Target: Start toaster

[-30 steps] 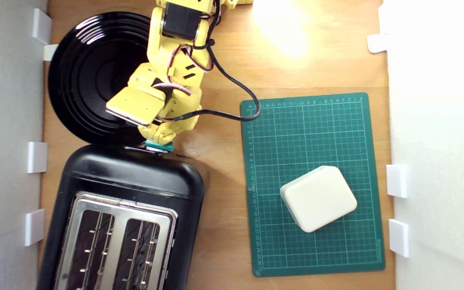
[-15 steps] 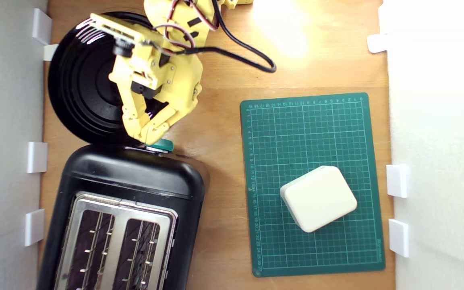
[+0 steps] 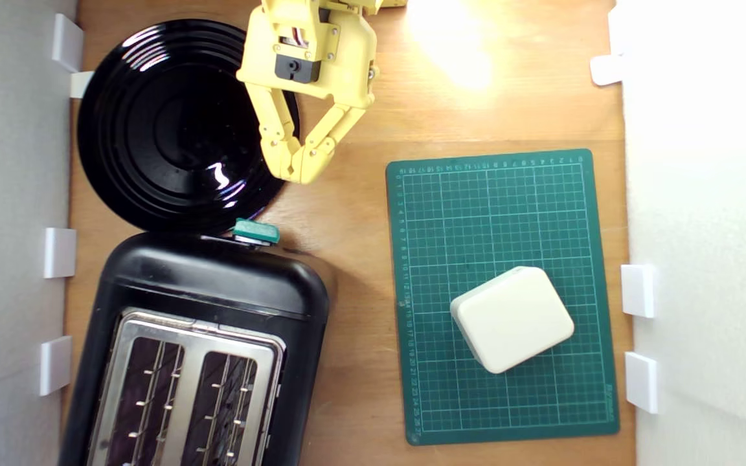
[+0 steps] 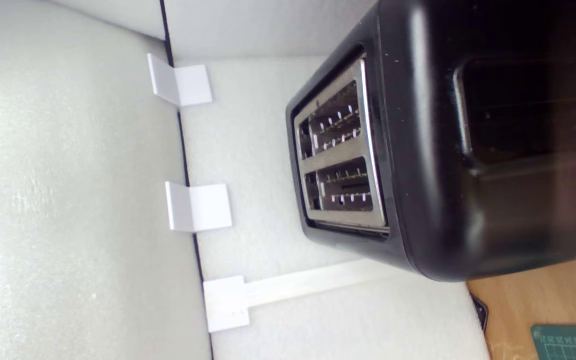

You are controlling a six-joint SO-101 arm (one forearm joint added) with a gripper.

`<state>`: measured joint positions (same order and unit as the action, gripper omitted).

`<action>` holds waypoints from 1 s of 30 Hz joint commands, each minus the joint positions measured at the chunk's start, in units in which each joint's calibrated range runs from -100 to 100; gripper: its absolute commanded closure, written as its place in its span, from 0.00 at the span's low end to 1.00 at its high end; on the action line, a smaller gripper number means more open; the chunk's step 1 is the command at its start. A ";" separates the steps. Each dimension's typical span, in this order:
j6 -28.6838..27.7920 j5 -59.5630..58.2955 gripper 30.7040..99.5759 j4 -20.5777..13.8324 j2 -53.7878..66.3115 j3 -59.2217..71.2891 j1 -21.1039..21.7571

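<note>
The toaster is large and glossy black, with a silver two-slot top plate, and sits at the lower left of the exterior view. Its small teal-green lever juts from the end that faces the arm. My yellow gripper hangs well back from the lever, over the edge of the round black plate. The fingertips meet and nothing is between them. The wrist view shows the toaster from the side with both slots empty; the gripper and the lever are out of that picture.
A round black ribbed plate lies just behind the toaster. A green cutting mat at the exterior view's right carries a cream rounded box. White foam walls with white brackets line both sides.
The gripper has come off the teal lever, drawn back toward the exterior view's top and turned to face down. The lever sits in the same spot.
</note>
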<state>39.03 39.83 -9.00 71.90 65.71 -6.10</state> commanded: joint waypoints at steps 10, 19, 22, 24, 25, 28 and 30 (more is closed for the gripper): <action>-0.41 -0.39 0.99 12.57 21.85 22.75 0.70; -5.87 -0.30 0.99 12.94 27.43 30.11 2.45; -7.18 -0.30 0.99 12.47 27.43 33.02 3.16; -8.07 0.56 0.99 12.47 27.51 33.47 3.24; -8.80 0.73 0.99 12.29 27.51 33.47 3.24; -10.17 2.01 0.99 12.19 27.51 33.56 3.32; -10.53 5.10 0.99 12.19 27.51 33.56 3.32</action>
<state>29.22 41.79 3.51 98.50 99.07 -2.85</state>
